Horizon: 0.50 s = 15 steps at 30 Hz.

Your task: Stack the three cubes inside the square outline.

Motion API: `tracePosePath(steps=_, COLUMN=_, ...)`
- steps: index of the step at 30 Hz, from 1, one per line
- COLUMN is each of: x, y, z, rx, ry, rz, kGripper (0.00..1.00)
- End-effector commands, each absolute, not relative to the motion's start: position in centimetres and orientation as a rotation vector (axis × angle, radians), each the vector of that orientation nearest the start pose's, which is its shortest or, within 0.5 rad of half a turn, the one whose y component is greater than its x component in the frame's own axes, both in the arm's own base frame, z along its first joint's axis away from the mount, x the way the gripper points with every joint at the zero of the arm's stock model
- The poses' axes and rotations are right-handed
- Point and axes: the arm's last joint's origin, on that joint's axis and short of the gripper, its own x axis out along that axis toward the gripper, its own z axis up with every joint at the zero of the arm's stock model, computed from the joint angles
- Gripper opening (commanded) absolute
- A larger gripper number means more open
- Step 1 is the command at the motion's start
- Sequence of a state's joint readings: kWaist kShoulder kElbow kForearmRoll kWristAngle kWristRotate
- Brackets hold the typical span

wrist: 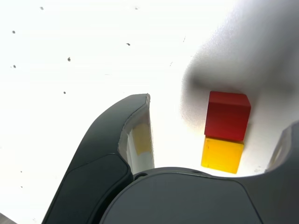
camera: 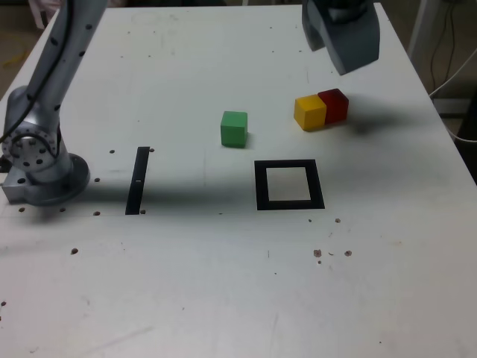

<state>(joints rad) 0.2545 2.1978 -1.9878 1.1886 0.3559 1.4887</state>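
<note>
White and flat, the desk (camera: 223,283) has little dark specks on it. At the exterior view's left stands the round grey base of the robot arm (camera: 33,160), and the arm goes up and out of the picture.

The hand (camera: 339,33) hangs high over the far right part of the desk in the exterior view. In the wrist view its two dark jaws stand wide apart, and nothing is between them. It holds nothing.

Under the hand sit the red cube (camera: 334,104) and the yellow cube (camera: 310,112). They touch side by side on the desk. In the wrist view they show in the gap between the jaws, well below them.

The green cube (camera: 234,128) sits alone near the middle of the desk, apart from the other two.

The square outline (camera: 289,185) is a thick black frame with a white middle. It lies flat, closer to the camera than the cubes, and no cube is in it.

A thin black strip (camera: 138,180) lies near the arm's base.
</note>
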Motion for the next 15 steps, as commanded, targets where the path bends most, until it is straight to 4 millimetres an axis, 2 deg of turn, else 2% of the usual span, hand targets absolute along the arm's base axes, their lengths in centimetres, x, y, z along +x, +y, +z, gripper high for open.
tracePosePath(steps=1, x=43.5, y=13.0, z=27.5, rx=1.247, ry=1.519, rz=-0.658, kGripper=0.93)
tracePosePath(steps=15, x=44.7, y=12.9, z=24.4, rx=1.248, ry=1.552, rz=-0.718, kGripper=0.93)
